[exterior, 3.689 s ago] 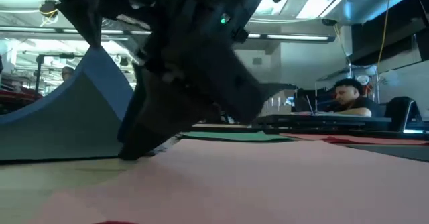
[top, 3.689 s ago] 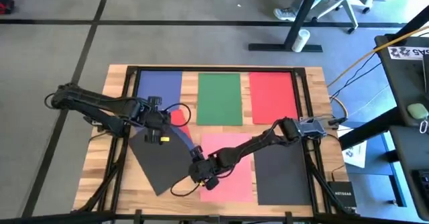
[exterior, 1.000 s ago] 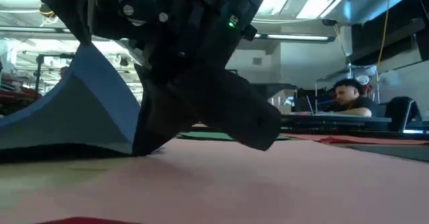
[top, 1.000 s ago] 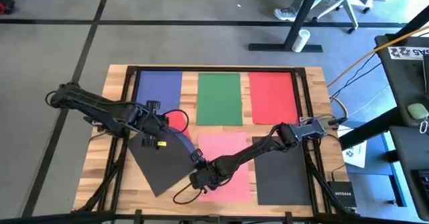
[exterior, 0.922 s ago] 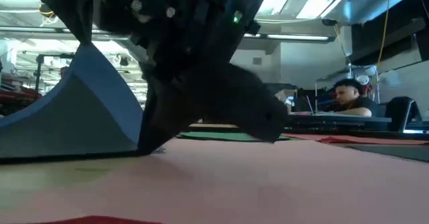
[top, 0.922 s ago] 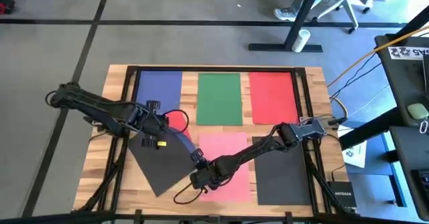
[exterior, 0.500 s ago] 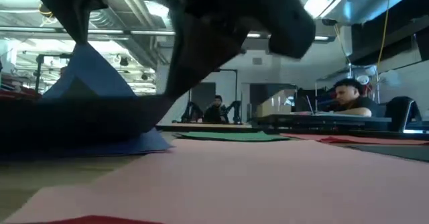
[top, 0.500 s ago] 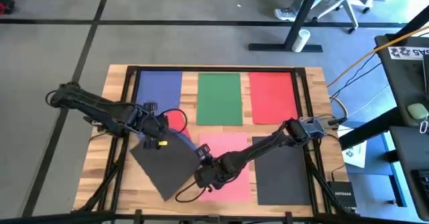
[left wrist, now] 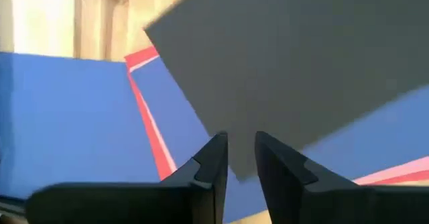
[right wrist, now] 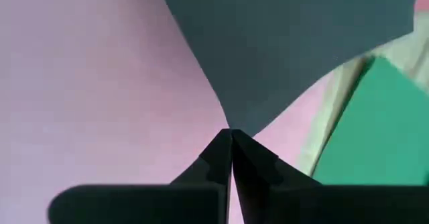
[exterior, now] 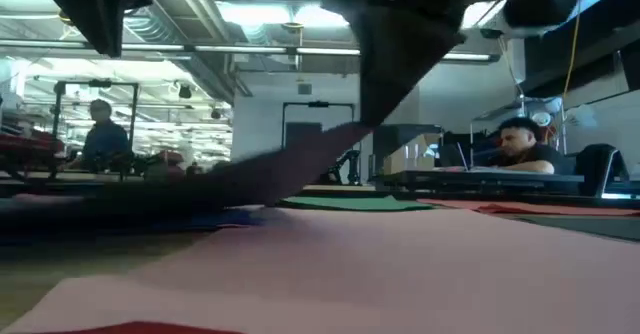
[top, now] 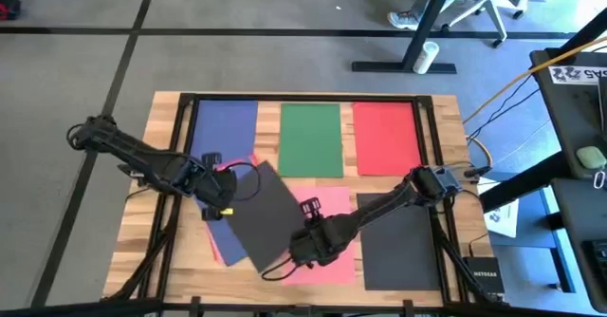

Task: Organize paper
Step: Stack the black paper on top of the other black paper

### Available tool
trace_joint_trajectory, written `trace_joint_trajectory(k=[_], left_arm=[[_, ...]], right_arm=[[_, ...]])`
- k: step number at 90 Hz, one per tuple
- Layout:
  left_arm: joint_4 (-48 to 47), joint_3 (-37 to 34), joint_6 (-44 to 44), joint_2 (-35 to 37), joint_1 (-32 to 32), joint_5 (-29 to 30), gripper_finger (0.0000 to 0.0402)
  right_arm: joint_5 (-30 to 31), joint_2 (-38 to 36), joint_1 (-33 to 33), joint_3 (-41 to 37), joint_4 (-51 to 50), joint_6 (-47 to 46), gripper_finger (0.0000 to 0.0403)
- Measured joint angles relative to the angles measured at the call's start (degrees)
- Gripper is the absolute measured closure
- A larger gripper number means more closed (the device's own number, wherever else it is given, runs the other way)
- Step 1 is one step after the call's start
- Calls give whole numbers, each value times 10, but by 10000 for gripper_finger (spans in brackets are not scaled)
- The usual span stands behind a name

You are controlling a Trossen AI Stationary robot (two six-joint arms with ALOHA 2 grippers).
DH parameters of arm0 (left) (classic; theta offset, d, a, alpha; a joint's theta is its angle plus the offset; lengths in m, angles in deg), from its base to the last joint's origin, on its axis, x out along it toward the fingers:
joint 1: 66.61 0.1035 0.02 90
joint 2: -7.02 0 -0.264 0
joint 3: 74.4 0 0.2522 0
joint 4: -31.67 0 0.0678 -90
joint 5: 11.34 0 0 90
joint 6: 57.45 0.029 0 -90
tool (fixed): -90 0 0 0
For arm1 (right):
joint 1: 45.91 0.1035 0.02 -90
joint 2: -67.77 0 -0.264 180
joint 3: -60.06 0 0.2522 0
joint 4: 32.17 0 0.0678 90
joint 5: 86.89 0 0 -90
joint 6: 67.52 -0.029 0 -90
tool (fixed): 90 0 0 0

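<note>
A dark grey sheet of paper (top: pixel 261 208) lies slanted across the table's near middle, with my right gripper (top: pixel 302 249) shut on it. It covers part of a blue sheet (top: pixel 221 230) with a red sheet (left wrist: pixel 144 110) under it, and part of a pink sheet (top: pixel 332 224). My left gripper (left wrist: pixel 241 160) stands over the grey sheet's left corner, fingers a narrow gap apart. Whether they touch the corner, I cannot tell. My right gripper pinches the dark grey sheet at a near corner (right wrist: pixel 231 122) between its two shut fingers. That end is raised off the table. In the low view the sheet (exterior: pixel 300 159) slants down from the gripper toward the table's left.
Blue (top: pixel 226 127), green (top: pixel 311 139) and red (top: pixel 386 137) sheets lie side by side along the far edge. Another dark grey sheet (top: pixel 403 246) lies at the near right. A black frame (top: pixel 303 97) runs round the work area.
My right gripper has moved toward the table's right edge and lifted its end of the dark grey sheet, which has slid right and turned over the blue sheet. The blue sheet, curled up a second ago, now lies flat. My left gripper has shifted slightly toward the near edge.
</note>
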Motion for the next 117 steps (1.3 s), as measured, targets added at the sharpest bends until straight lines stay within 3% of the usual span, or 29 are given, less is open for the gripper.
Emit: trace_joint_trajectory(k=[19,57,74,101,117], left_arm=[[35,-30,-24,0,-22,0,345],[98,-62,-81,0,-60,0,346],[118,-64,-98,0,-70,2,346],[153,-64,-122,-1,-72,8,346],[152,-64,-140,-1,-72,23,346]], right_arm=[[-21,-20,14,0,-75,-102,403],[-133,-30,57,0,-201,-261,403],[-192,-36,82,0,-202,-336,403],[-220,-48,108,-1,-202,-488,403],[-243,-65,116,-57,-203,-541,403]])
